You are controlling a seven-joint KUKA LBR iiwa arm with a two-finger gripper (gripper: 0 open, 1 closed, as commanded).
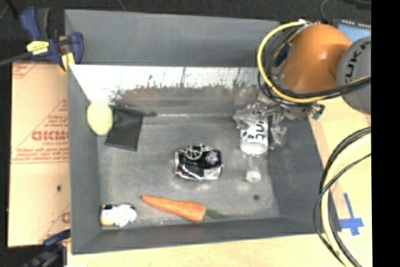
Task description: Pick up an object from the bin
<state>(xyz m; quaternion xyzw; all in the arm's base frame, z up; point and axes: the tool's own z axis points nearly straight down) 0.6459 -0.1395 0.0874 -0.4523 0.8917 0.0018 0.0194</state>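
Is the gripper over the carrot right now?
No: the gripper is at the right side of the bin by a small white bottle, while the orange carrot lies along the front wall.

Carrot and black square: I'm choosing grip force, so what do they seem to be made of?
The carrot looks like smooth plastic, perhaps a toy: even orange, slight sheen. The black square looks like thin matte foam or rubber: flat, dull, no glare.

My wrist wears a rounded orange cover point(309, 65), ringed by looping yellow and black cables point(265, 65). Behind it, my grey arm link point(357, 75) carries dark lettering. My gripper point(261, 119) is silvery metal with small brackets.
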